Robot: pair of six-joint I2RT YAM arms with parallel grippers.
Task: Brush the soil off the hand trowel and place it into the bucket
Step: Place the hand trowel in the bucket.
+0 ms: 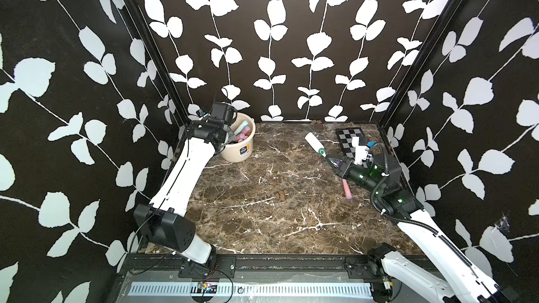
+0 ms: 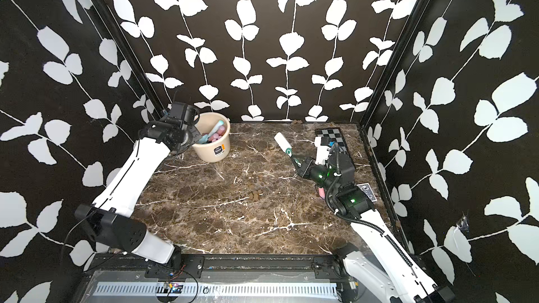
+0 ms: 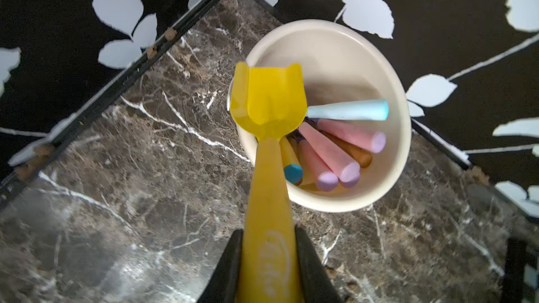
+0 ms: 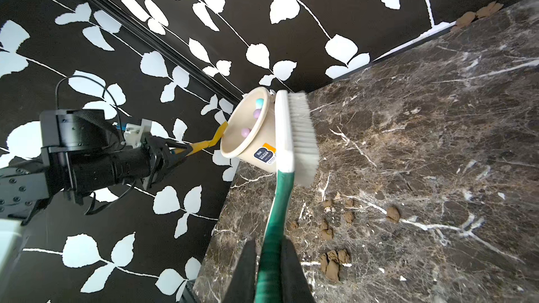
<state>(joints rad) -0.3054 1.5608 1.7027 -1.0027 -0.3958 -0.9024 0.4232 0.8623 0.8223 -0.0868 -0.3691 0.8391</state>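
My left gripper (image 3: 268, 237) is shut on the handle of the yellow hand trowel (image 3: 269, 97). Its blade shows no soil and hangs over the near rim of the cream bucket (image 3: 335, 62). The bucket (image 1: 233, 153) stands at the back left corner in both top views, and my left gripper (image 1: 230, 136) hides the trowel there. In the right wrist view the trowel (image 4: 204, 145) has its tip at the bucket (image 4: 250, 141) rim. My right gripper (image 4: 269, 243) is shut on the green handle of a white-bristled brush (image 4: 297, 135), held above the table at the right. Soil (image 1: 281, 193) clumps lie mid-table.
Several pastel chalk sticks (image 3: 329, 155) fill the bucket. A chequered board (image 1: 350, 138) lies at the back right. A pink chalk stick (image 1: 347, 190) lies under my right arm. More soil clumps (image 1: 316, 121) sit along the back wall. A patterned card (image 2: 366, 192) lies by the right wall.
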